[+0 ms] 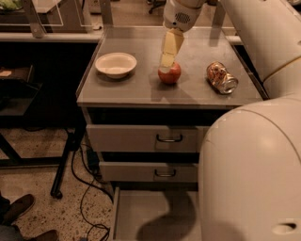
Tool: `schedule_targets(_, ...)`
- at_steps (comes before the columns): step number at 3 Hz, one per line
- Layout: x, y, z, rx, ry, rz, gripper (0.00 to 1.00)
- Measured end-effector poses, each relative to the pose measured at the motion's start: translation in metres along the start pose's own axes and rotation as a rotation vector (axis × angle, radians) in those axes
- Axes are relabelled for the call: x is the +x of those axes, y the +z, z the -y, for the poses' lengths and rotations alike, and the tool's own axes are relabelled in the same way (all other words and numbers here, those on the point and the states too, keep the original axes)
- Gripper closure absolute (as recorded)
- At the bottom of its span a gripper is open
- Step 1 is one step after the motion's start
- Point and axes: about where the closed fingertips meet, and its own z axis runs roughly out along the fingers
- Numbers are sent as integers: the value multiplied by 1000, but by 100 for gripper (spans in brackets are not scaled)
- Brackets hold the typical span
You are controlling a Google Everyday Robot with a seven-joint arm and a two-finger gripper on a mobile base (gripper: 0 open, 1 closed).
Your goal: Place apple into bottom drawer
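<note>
Speckled floor (37, 155) at the near edge, black cables (82, 188) trailing over it (a dark shoe (16, 207) shows at lower left). Bottom drawer (136, 209), the lowest grey metal tray of the cabinet, stands pulled out, and a shadow lies on its flat floor. Large cream robot arm shell (249, 179) fills the near right and hides the drawer's right side.

Above it: two shut grey upper drawer fronts (136, 138), each with a dark curved handle (169, 139).

Grey cabinet top (141, 92) carries three items in a row:
- shallow white bowl (116, 64) at left
- small round red-orange apple (171, 75) in the middle
- crushed gold-brown soda can (221, 78) on its side at right

Pale yellow gripper (166, 66) hangs down from its white wrist (181, 14) and hovers above the apple, not touching it. The apple rests on the cabinet top, well apart from bowl and can. Gripper opening: cannot tell from this angle.
</note>
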Motion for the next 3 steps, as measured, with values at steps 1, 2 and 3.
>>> schedule_targets(1, 15, 20, 6, -19, 47, 14, 0)
schedule_targets(2, 28, 36, 13, -35, 81, 24, 0)
schedule_targets(3, 35, 49, 18, -49, 100, 26, 0)
